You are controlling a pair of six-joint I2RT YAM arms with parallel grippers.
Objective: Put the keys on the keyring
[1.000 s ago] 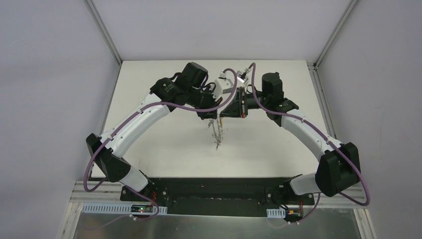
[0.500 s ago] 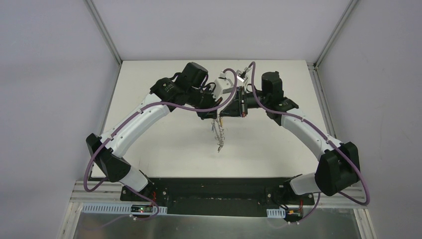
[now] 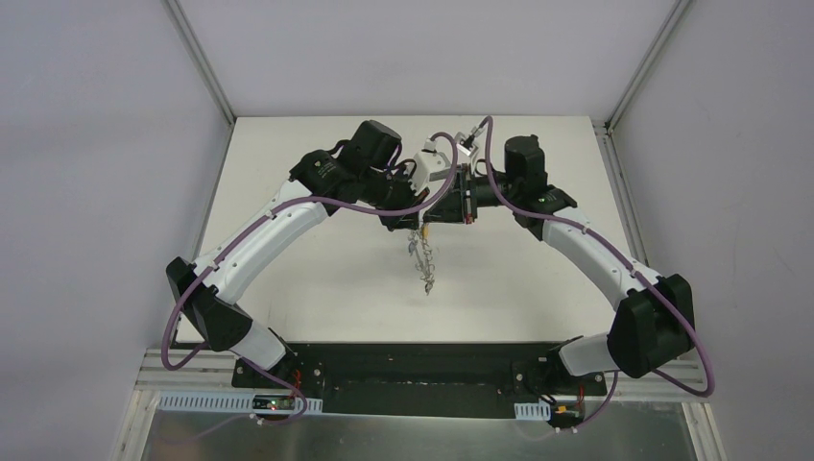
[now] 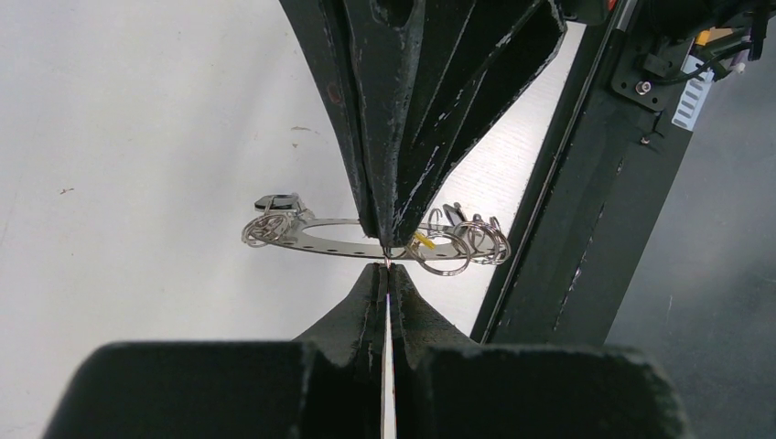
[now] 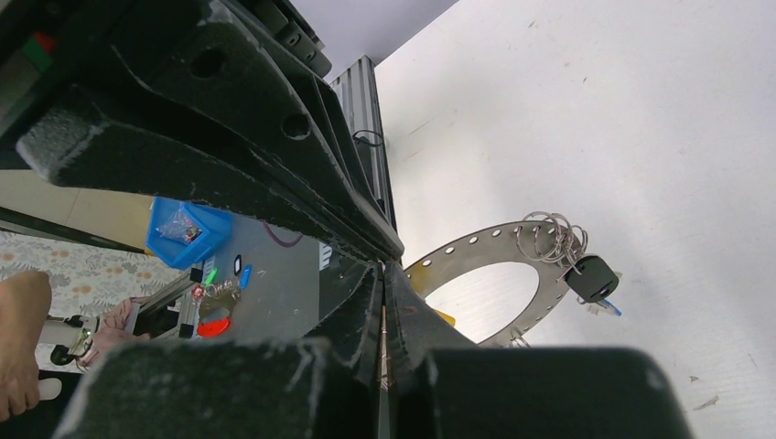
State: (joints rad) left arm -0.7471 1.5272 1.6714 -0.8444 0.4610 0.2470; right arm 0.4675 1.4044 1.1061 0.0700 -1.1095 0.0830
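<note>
The keyring [image 3: 422, 257], a flat grey metal ring with holes and wire loops, hangs below the two gripper tips over the table's middle. My right gripper [image 3: 429, 223] is shut on its rim. My left gripper [image 3: 417, 225] is shut tip to tip against it, pinching a thin bit of wire at the rim. In the left wrist view the left gripper [image 4: 386, 271] sits at the rim of the keyring [image 4: 316, 240], with wire loops [image 4: 462, 245], a yellow key [image 4: 423, 240] and a black key [image 4: 279, 201] on it. In the right wrist view the right gripper [image 5: 382, 272] hides part of the keyring [image 5: 476, 249]; a black key [image 5: 590, 277] and a blue key [image 5: 608, 308] hang there.
The white table [image 3: 317, 269] lies under the hanging ring. The black base rail [image 3: 413, 370] runs along the near edge. Both arms arch inward from their bases, and purple cables [image 3: 442, 144] loop over the wrists.
The hanging keyring has swung slightly to the right and down. The right wrist has risen a little. Both grippers stay shut at the ring's top.
</note>
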